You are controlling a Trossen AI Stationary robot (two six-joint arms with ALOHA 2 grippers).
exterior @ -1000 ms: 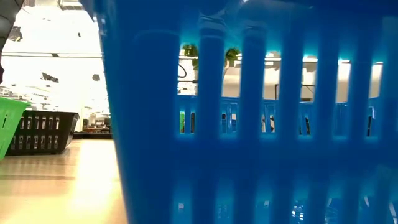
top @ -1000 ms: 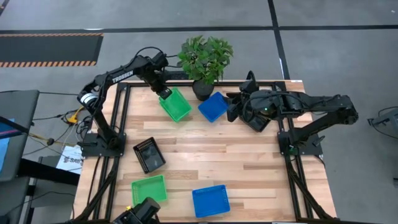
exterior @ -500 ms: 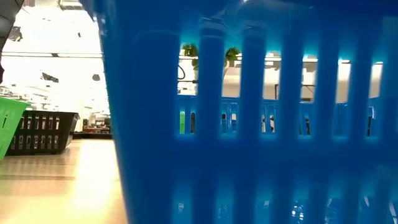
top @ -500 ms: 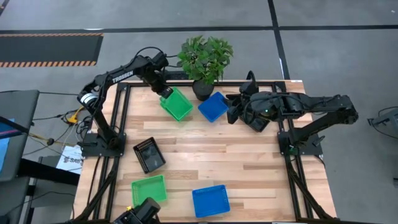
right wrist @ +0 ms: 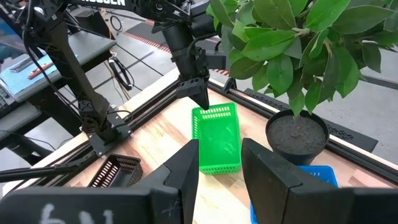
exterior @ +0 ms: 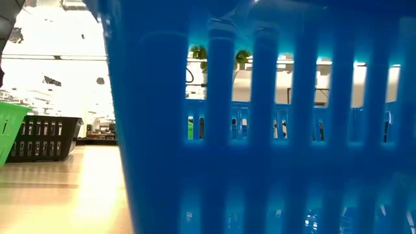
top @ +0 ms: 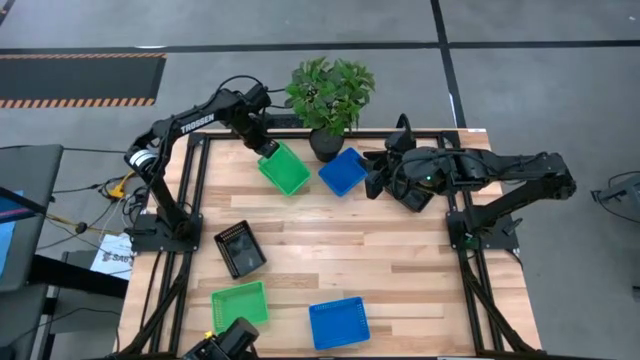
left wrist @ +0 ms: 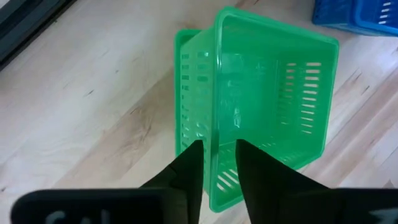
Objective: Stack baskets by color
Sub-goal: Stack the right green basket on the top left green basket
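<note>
Surface: pale wood planks (top: 400, 255) in a black frame, grey floor around.
Plant: leafy, dark pot (top: 329, 98), far edge.
Baskets: mesh-walled; green stack (top: 284, 168) and blue (top: 343, 172) by the plant; black (top: 240, 249), green (top: 240, 303), blue (top: 338, 322) nearer.
Left end effector (left wrist: 216, 163): fingers narrowly parted astride the green stack's wall.
Right end effector (right wrist: 217, 163): empty, partly spread, beside the far blue basket.

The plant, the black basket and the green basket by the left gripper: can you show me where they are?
plant (top: 331, 92): high view, on its leaves.
black basket (top: 240, 248): high view, on its inside floor.
green basket (top: 286, 169): high view, on its inside floor.
left gripper (left wrist: 219, 163): left wrist view, between its fingertips, at the green basket's wall.
</note>
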